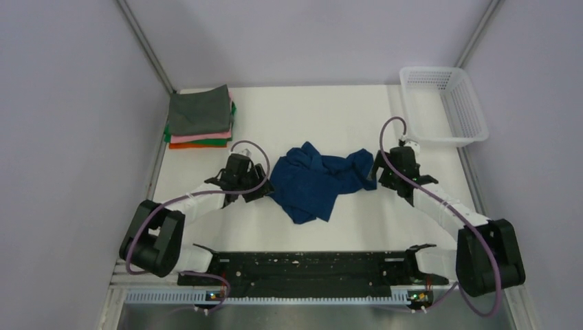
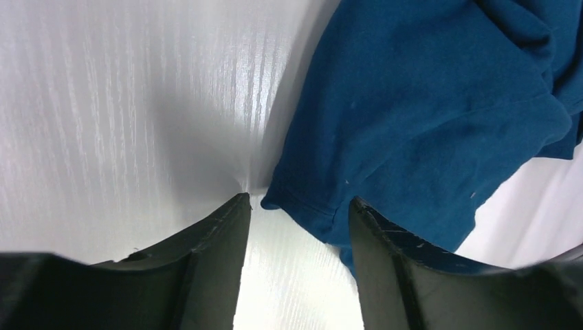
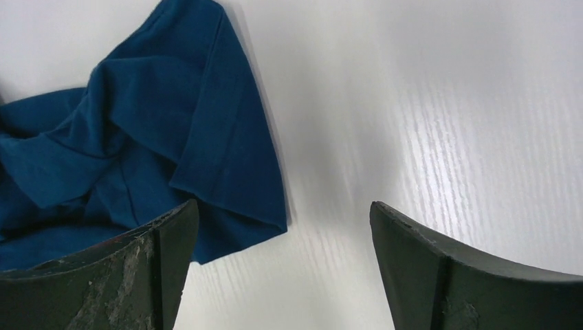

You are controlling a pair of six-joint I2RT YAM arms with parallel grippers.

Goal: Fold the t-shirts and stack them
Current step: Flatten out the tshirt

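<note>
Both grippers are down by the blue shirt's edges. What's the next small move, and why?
Probably close the left gripper on the hem corner of the navy t-shirt. The left wrist view shows that corner lying between its parted fingers, so a pinch should catch it. The right gripper, open with a shirt flap partly in its gap, could follow.

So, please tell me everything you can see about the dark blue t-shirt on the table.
The dark blue t-shirt is soft, matte knit cloth with stitched hems. It lies crumpled and unfolded in the middle of the white table, apart from the folded stack. One hem corner sits between the open fingers of the left gripper; the right gripper, also open, is at its opposite edge. No print shows.
</note>
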